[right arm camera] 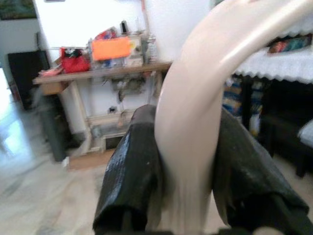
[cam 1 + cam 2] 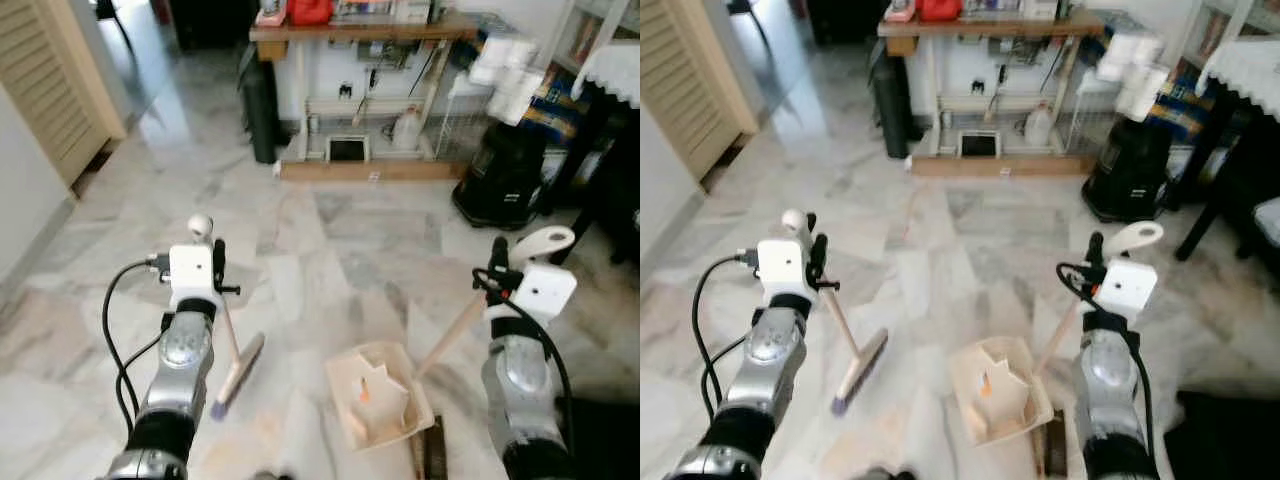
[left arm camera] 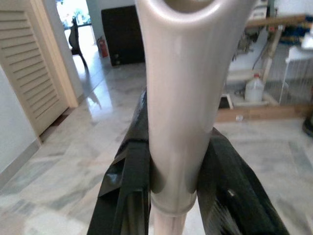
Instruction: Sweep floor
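On the marble floor before the robot, a cream dustpan is sitting with its mouth facing the brush head, which is resting on the tiles just to its left. The left gripper is clenching the broom handle near its rounded top, its black fingers pressing on both sides of the pale shaft. The right gripper is likewise clamping the curved cream dustpan handle, which is slanting down to the pan. Something small and orange is lying inside the pan; what it is cannot be told.

Both tools are looking light and stiff, being slim plastic with long shafts. The smooth handles may be turning or slipping between the pads, so a firm grip near the upper end, as now, is giving reach, though a hold lower down would be giving more control of the bristles. The pan is likely tipping easily when nudged, being so light, so it is wanting steady downward pressure to keep its lip on the tiles.

Beyond, a wooden bench is standing against the far wall, with a dark bin beside it and a louvred door on the left.
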